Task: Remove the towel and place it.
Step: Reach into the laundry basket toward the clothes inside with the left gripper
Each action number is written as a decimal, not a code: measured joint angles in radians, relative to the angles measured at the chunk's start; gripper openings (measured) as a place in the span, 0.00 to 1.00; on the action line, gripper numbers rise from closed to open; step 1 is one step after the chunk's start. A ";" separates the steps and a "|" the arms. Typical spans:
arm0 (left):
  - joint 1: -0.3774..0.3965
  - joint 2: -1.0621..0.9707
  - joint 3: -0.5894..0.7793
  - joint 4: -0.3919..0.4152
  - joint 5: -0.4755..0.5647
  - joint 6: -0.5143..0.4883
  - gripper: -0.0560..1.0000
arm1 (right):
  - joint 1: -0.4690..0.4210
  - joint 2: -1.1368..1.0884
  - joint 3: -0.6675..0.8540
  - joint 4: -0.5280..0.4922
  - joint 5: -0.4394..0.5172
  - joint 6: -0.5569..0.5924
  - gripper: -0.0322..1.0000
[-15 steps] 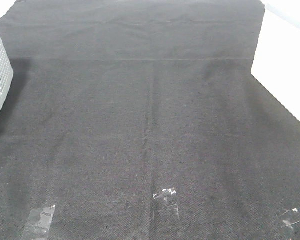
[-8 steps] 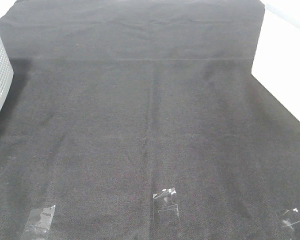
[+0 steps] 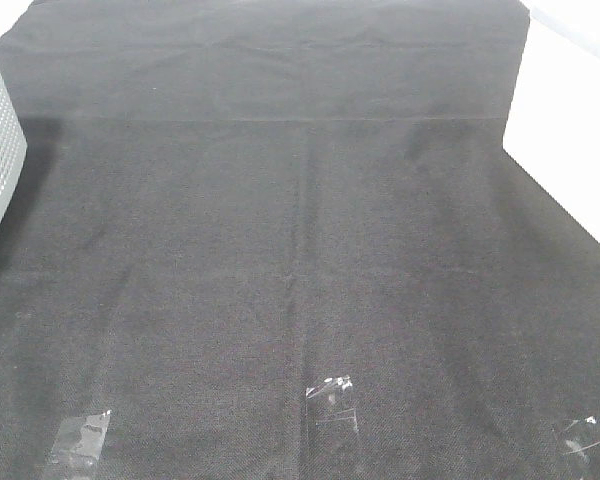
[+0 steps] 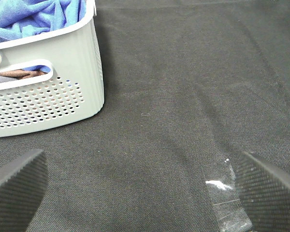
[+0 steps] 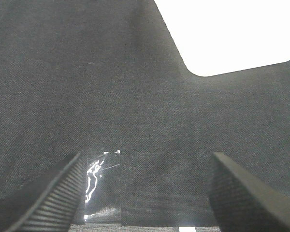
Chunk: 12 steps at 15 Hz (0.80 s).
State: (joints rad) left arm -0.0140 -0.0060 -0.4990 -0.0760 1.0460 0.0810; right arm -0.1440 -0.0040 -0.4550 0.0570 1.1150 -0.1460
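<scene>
Towel [image 4: 34, 17] is lying bunched inside the grey basket [image 4: 63, 96], which is sitting at the far left edge of the high view. Left tool [image 4: 142, 188] is hovering near it over the black cloth [image 3: 300, 250] covering the bench, jaws wide apart and empty. Right tool [image 5: 147, 193] is also standing apart, empty. Likely risks: pinching one fold that slips out, towel snagging on the rim and dragging the basket, or lifting the brownish item [image 4: 19, 75] underneath.

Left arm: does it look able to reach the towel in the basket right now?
Probably yes. The left end effector is open and empty, only bare black cloth lies between it and the basket, and the towel is heaped in its open top. It must clear the near wall first.
</scene>
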 joint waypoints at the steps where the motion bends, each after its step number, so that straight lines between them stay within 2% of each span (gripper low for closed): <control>1: 0.000 0.000 0.000 0.000 0.000 0.000 0.99 | 0.000 0.000 0.000 0.000 0.000 0.000 0.70; 5: 0.000 0.000 0.000 -0.001 0.000 0.001 0.99 | 0.000 0.000 0.000 0.000 0.000 0.000 0.70; 7: 0.000 0.012 -0.014 -0.006 0.024 0.038 0.99 | 0.000 0.000 0.000 0.000 0.000 0.000 0.70; 10: 0.000 0.204 -0.150 -0.003 0.106 0.182 0.99 | 0.000 0.000 0.000 0.000 0.000 0.000 0.70; 12: 0.000 0.454 -0.317 0.000 0.106 0.309 0.99 | 0.000 0.000 0.000 0.000 0.000 0.000 0.70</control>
State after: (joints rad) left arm -0.0140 0.4480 -0.8160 -0.0760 1.1520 0.3900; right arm -0.1440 -0.0040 -0.4550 0.0570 1.1150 -0.1460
